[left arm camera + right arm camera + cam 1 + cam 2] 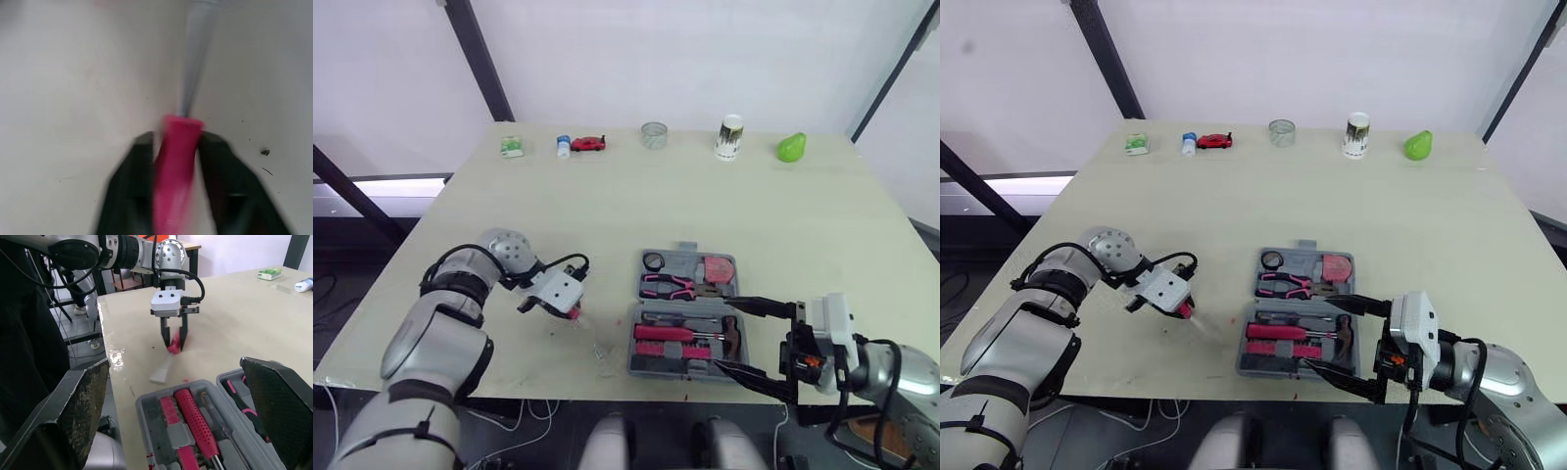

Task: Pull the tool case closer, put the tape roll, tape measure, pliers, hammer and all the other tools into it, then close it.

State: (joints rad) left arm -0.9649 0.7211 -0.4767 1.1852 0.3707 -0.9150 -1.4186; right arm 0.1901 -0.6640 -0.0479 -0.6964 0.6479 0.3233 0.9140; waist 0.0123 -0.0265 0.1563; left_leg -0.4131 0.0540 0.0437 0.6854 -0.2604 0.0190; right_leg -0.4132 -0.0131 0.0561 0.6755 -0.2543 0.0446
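A pale beige table (607,215) stands before a plain white wall (705,49), with black slanted struts (478,61) crossing in front of that wall. To the table's left the floor (342,264) is dark, with a bright strip of light (401,186) along the foot of the wall.

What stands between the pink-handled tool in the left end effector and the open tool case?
Nothing visible. Only bare table lies between the pink-handled tool, gripped by the left end effector, and the tool case.
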